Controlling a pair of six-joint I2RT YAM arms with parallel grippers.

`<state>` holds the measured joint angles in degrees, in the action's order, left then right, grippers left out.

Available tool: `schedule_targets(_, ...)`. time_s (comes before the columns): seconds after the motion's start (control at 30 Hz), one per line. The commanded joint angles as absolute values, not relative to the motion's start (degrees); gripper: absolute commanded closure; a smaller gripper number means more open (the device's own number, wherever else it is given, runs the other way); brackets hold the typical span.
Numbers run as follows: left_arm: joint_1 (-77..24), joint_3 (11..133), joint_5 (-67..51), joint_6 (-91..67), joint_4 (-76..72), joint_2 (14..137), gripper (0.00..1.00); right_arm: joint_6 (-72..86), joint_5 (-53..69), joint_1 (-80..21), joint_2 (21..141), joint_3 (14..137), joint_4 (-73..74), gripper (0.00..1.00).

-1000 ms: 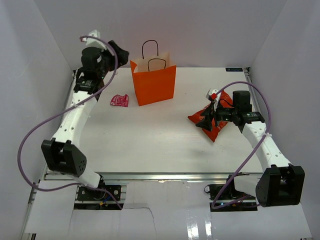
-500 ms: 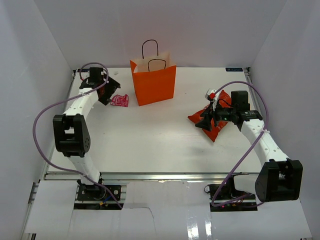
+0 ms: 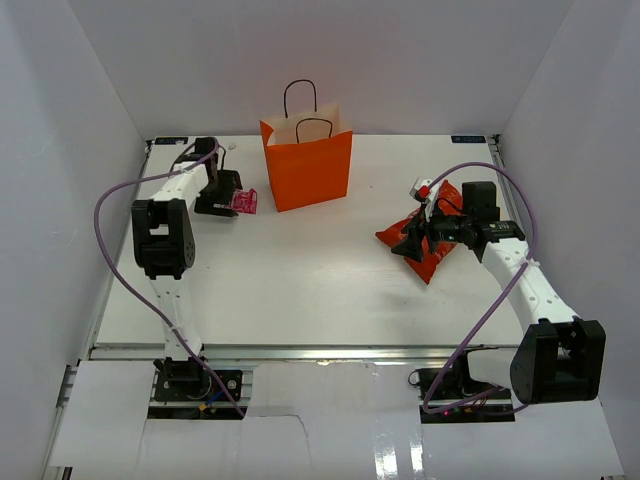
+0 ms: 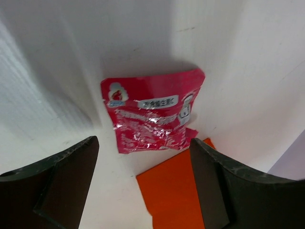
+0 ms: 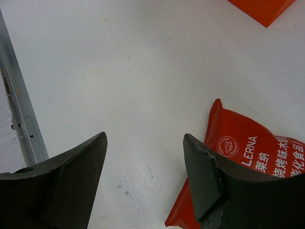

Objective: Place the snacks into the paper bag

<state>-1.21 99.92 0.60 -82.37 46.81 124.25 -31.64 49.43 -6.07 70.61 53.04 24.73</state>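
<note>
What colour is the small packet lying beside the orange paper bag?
The packet is pink with small white labels; the left wrist view shows it best.

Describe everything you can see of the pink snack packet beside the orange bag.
The pink packet is a small, glossy, crinkled, foil-like pouch: magenta, with a white printed label strip and a blue-and-white logo at one corner. It lies flat on the white table, close beside the base of the orange paper bag; whether they touch is unclear. The left gripper hangs open over it, a finger to each side, neither pressing it.
</note>
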Motion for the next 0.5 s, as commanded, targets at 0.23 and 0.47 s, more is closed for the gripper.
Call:
schedule_targets(0.23, -0.5, 109.4, 0.1, -87.4, 52.6, 131.2, 0.25, -31.6, 49.2, -5.9, 70.0, 53.3, 24.3, 0.29)
schedule_targets(0.47, -0.4, 109.1, 0.6, -85.8, 52.6, 131.3, 0.47, -31.6, 49.5, -5.9, 70.1, 53.7, 24.4, 0.29)
